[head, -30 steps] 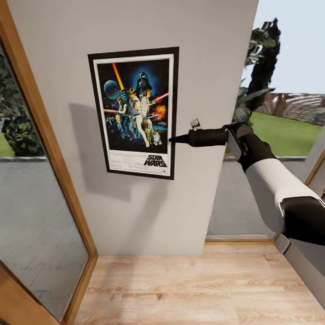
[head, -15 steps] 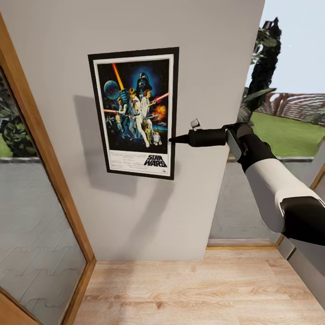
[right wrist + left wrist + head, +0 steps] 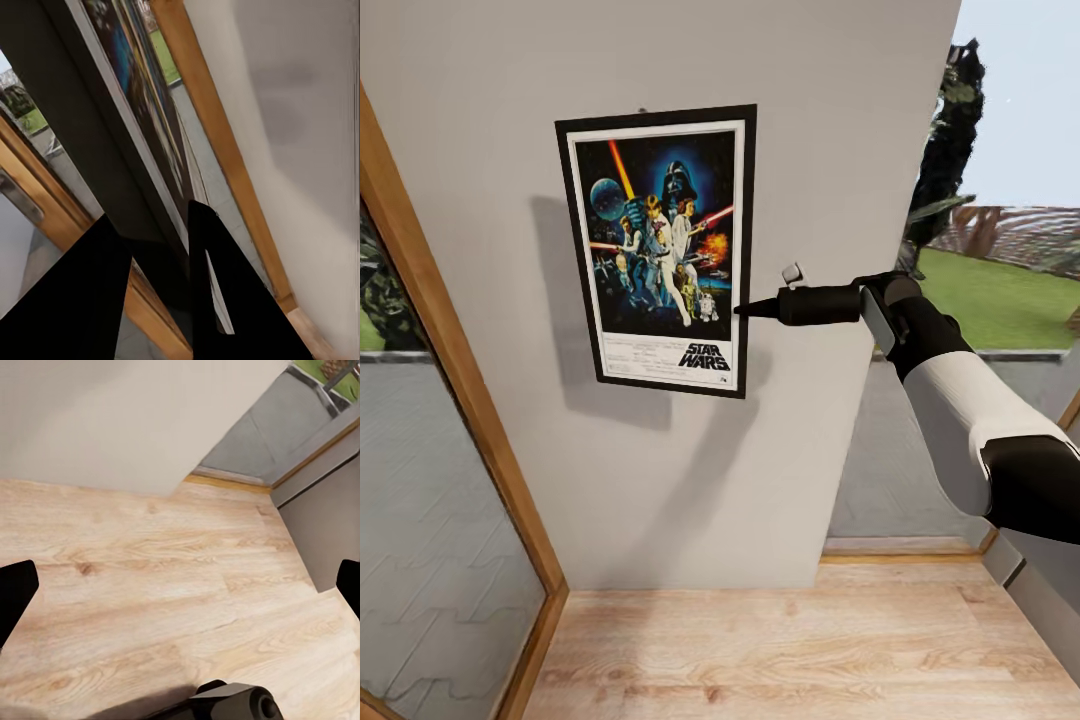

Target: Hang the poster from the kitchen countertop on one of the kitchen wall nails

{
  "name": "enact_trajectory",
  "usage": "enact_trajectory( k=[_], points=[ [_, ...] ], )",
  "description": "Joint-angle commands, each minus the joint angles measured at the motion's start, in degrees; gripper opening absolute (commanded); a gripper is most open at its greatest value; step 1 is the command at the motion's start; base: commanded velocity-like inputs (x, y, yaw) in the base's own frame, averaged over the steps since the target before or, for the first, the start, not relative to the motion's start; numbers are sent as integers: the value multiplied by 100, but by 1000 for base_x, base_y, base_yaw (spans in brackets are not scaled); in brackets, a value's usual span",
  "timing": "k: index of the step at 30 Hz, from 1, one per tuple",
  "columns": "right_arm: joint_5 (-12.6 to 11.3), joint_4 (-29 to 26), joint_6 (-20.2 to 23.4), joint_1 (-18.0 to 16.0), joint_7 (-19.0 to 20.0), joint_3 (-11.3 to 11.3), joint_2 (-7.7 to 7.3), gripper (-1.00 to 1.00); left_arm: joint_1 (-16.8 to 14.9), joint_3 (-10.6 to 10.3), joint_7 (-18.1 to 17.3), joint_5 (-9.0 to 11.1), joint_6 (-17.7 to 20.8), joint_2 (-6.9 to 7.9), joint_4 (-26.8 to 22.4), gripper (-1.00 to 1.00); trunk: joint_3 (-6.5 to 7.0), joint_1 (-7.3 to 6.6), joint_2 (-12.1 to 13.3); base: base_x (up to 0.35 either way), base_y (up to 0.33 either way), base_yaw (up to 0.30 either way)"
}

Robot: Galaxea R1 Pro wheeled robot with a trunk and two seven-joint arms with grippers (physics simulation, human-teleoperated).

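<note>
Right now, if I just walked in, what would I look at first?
Probably the bright Star Wars poster, held just off the grey wall in front of the robot, with a small nail peeking out just above its top edge. Next you would notice the right arm's black tool pinching the poster's right edge, and past the wall's right side, a sunny garden with green grass.

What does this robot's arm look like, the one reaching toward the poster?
The right arm has a glossy white shell between black joints, narrowing to a slim black wrist. The right gripper is black and tapers to a point, with a small grey knob on top. No cables or markings show.
</note>
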Motion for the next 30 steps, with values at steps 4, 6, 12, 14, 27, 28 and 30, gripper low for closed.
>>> enact_trajectory(
  k=[4, 6, 12, 14, 27, 28, 30],
  points=[
    [-66, 0, 54, -8, -11, 34, -8, -100, -2, 7, -7, -17, -58, -1, -6, 100, -11, 6, -11, 260, 0, 0],
    [-67, 0, 54, -9, -11, 34, -8, -100, -2, 7, -7, -17, -58, -1, -6, 100, -11, 6, -11, 149, 0, 0],
    [-65, 0, 54, -8, -11, 34, -8, -100, 0, 7, -7, -17, -58, 3, -6, 100, -11, 6, -11, 46, 0, 0],
    [-65, 0, 54, -9, -11, 34, -8, -100, 1, 7, -7, -17, -58, 3, -6, 100, -11, 6, -11, 13, 0, 0],
    [-217, 6, 60, -9, -24, 37, -8, -100, -2, 7, -7, -17, -58, 7, -6, 100, -11, 6, -11, 2, 0, 0],
    [-259, 3, 62, -9, -29, 39, -6, -100, -2, 7, -7, -17, -58, 9, -6, 100, -11, 6, -11, 0, 0, 0],
    [-358, -7, 68, -9, -37, 41, -4, -100, -3, 7, -7, -17, -58, 12, -6, 100, -11, 6, -11, 0, 0, 0]
  ],
)
